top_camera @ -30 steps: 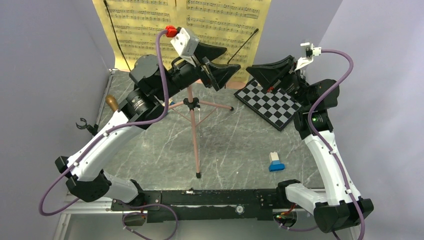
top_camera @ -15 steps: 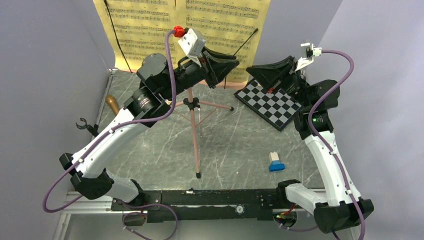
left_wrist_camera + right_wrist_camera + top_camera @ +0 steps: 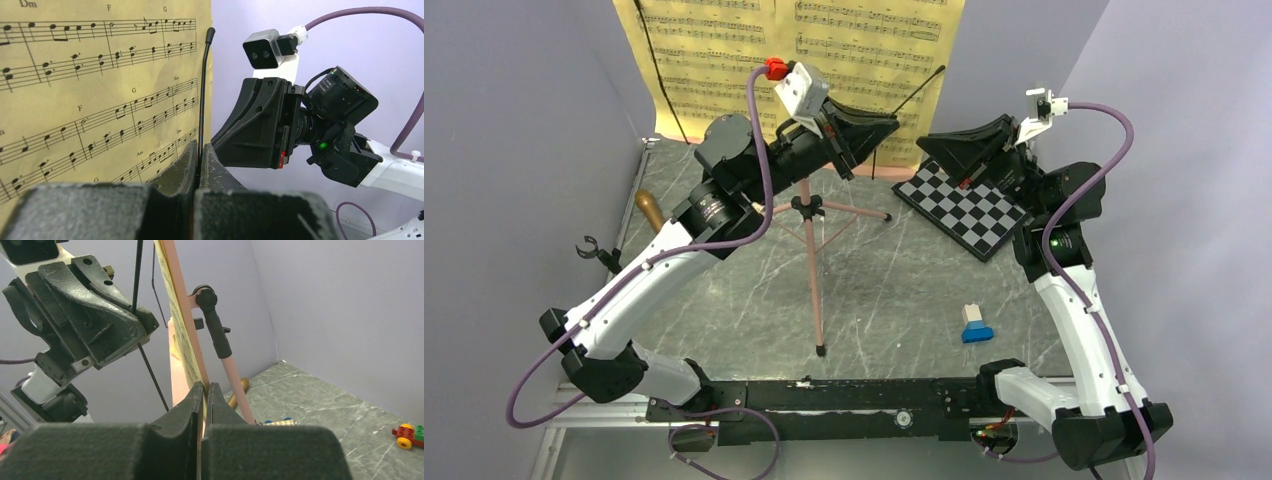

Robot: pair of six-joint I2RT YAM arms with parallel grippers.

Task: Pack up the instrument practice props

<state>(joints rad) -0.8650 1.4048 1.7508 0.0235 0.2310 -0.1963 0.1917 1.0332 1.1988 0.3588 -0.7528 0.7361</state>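
Yellow sheet-music pages (image 3: 864, 50) lean on the pink tripod music stand (image 3: 810, 260) at the back of the table. My left gripper (image 3: 886, 128) is at the pages' lower right corner. In the left wrist view it (image 3: 199, 149) is shut on a thin black page-holder wire (image 3: 204, 85). My right gripper (image 3: 924, 143) faces it from the right and is shut (image 3: 204, 388) on the right edge of the stand's desk with the yellow page (image 3: 181, 325) between its jaws. The gold-brown microphone (image 3: 646, 208) lies at the far left. I cannot make out the mic stand.
A black-and-white chessboard (image 3: 969, 205) lies under the right arm. A blue and white brick toy (image 3: 974, 325) sits front right, and a small brick car (image 3: 407, 432) is at the right edge of the right wrist view. A black clip (image 3: 592, 248) pokes out at the left wall.
The left gripper barely moved and closed on the black wire. The right arm has barely moved.
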